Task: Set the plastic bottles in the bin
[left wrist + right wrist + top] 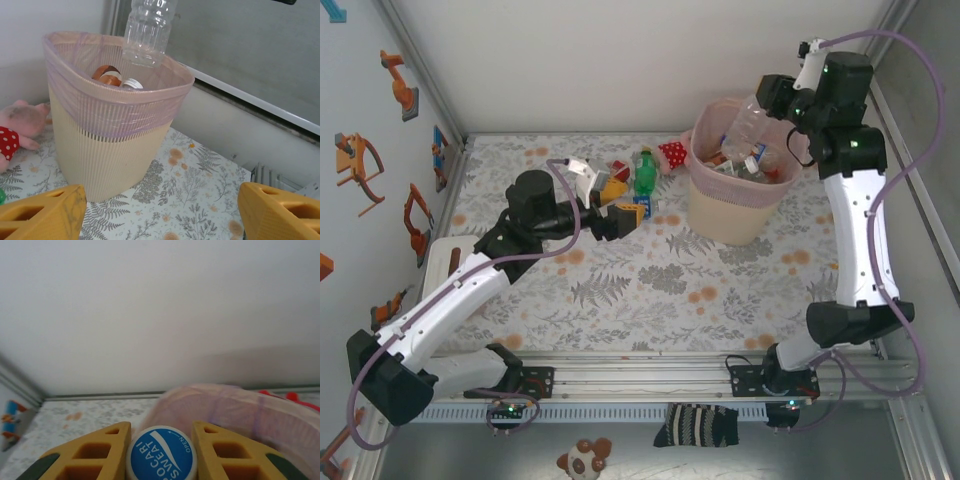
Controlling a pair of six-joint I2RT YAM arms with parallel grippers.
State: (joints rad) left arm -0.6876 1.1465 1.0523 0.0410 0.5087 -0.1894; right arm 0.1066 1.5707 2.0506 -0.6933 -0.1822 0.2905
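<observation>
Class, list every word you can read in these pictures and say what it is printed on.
"OCARI SWEAT": blue bottle cap in the right gripper; first letter cut off.
"OPEN": same cap, by an arrow.
Labels on the bottles in the bin and on the green bottle: too small to read.

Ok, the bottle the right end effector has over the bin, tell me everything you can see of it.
The bottle is clear, ribbed plastic, label-less where visible and apparently empty. Its blue cap, printed Pocari Sweat in white, sits pinched between the right end effector's yellow fingers. It hangs roughly upright, base down, over the opening of the bin, its base about level with the pink rim and apparently touching nothing there. Other bottles lie inside beneath it.
</observation>
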